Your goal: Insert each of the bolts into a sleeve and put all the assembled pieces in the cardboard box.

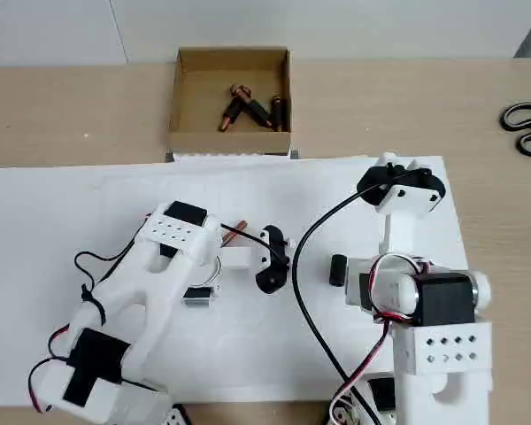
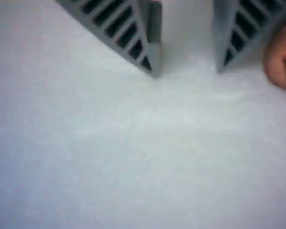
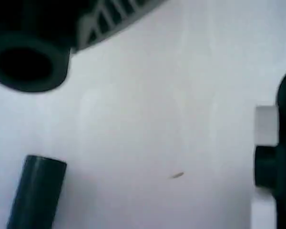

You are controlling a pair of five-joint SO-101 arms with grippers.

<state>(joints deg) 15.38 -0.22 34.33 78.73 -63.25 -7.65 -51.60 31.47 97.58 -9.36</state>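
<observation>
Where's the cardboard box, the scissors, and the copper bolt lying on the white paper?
cardboard box (image 1: 230, 142), high view, on its front wall.
scissors (image 1: 513, 121), high view, on the black handles.
bolt (image 1: 234, 231), high view, on the middle of its copper shaft.

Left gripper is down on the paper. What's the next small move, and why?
Probably slide the left gripper sideways toward the bolt until the bolt sits between the fingers. The jaws stand open over bare paper, and the copper bolt lies just outside one finger, so closing now would likely grab nothing.
</observation>
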